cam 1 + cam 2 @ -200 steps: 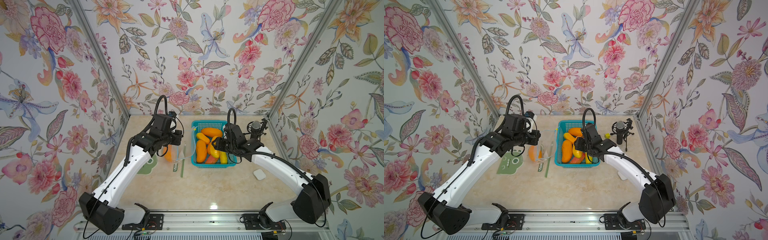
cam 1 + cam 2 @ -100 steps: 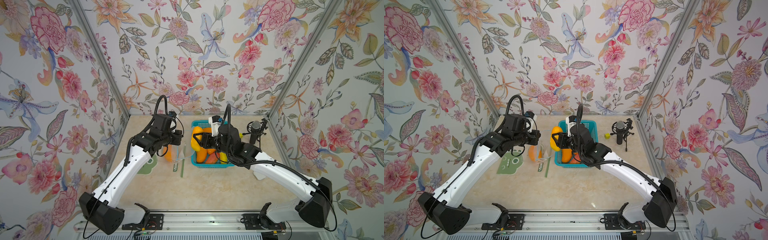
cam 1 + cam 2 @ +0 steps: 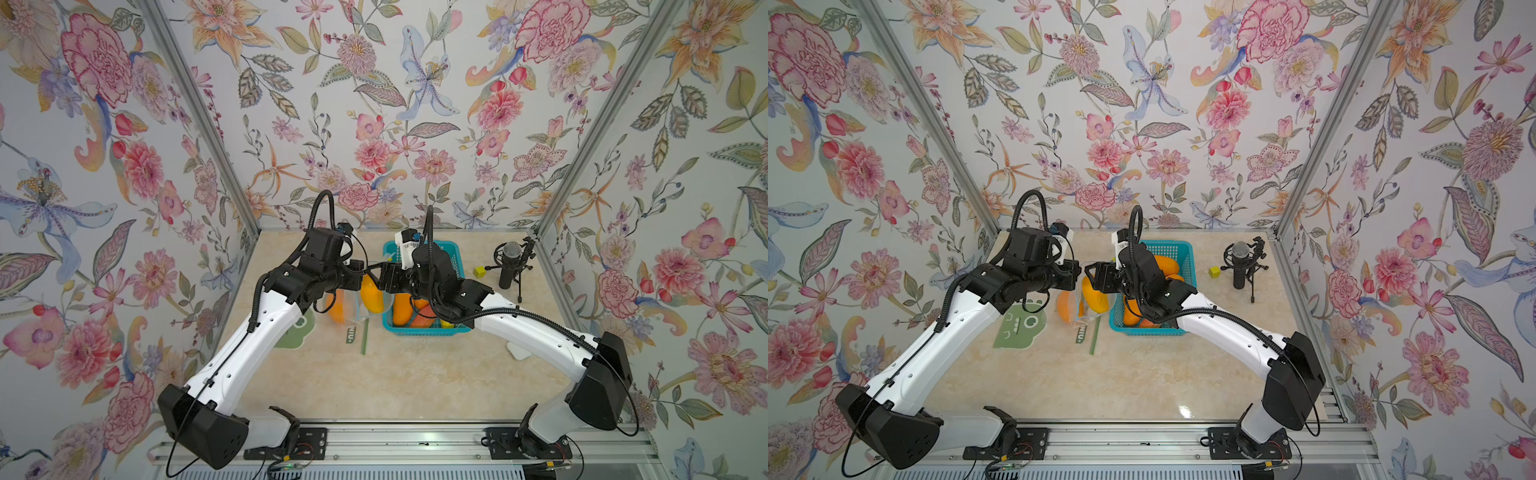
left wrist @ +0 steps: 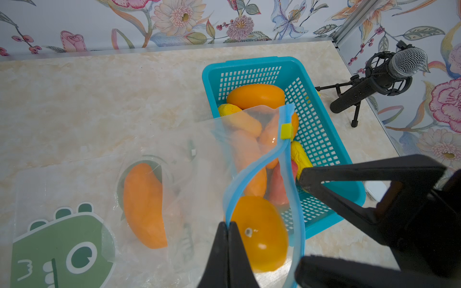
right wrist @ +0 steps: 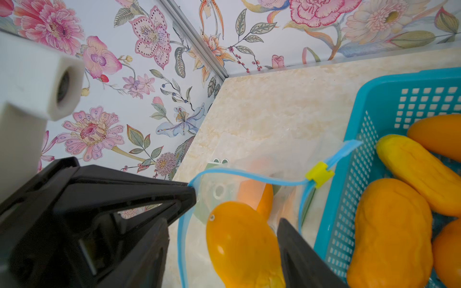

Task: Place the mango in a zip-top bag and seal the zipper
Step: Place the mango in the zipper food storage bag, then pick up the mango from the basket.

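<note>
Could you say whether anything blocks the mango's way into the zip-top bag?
Nothing visible does. The left tool pinches the bag at its zipper rim, holding the mouth open; the mango sits in that opening, with the yellow slider at one end.

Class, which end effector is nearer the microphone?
Right. The right end effector sits at the bag's mouth on the microphone's side; the left end effector pinches the rim, farther away.
</note>
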Motion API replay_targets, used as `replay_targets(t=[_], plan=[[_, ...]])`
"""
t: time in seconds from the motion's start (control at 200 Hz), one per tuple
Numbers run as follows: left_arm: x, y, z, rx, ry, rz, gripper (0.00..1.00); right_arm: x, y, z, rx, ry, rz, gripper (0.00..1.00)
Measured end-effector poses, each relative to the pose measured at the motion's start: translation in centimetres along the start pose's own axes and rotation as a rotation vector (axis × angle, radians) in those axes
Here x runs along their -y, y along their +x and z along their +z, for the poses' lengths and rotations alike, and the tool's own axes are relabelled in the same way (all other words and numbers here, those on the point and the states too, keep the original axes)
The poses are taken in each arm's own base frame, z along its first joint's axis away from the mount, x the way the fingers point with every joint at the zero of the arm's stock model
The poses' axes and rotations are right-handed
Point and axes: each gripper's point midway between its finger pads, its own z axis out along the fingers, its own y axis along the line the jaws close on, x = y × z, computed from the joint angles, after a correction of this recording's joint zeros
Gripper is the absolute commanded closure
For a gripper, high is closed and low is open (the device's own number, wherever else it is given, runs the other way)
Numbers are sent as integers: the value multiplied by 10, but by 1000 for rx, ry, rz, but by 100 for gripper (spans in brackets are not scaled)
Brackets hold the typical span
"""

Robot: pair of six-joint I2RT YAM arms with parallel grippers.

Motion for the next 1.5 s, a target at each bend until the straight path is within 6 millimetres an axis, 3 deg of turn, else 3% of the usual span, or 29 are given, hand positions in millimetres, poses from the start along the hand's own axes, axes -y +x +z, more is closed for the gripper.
replay_targets(t=[0.365,0.756,0.891,1.081,1.221,1.351,1.501], plan=[[0,0,0,0,0,0,100,3,-10,-3,21,3,5,33],[0,0,0,0,0,0,100,56,-30,-54,69,115,50,32],[0,0,0,0,-1,0,100,82,-30,-60,53,178,75,31],[0,0,0,0,-1,0,100,128,-11,-54,-38,287,129,29],[0,0,0,0,0,0,100,160,24,-32,-166,358,165,29],[0,0,0,0,-1,0,100,179,54,-16,-265,397,186,28],[0,0,0,1,-1,0,100,190,71,-5,-324,418,200,25]])
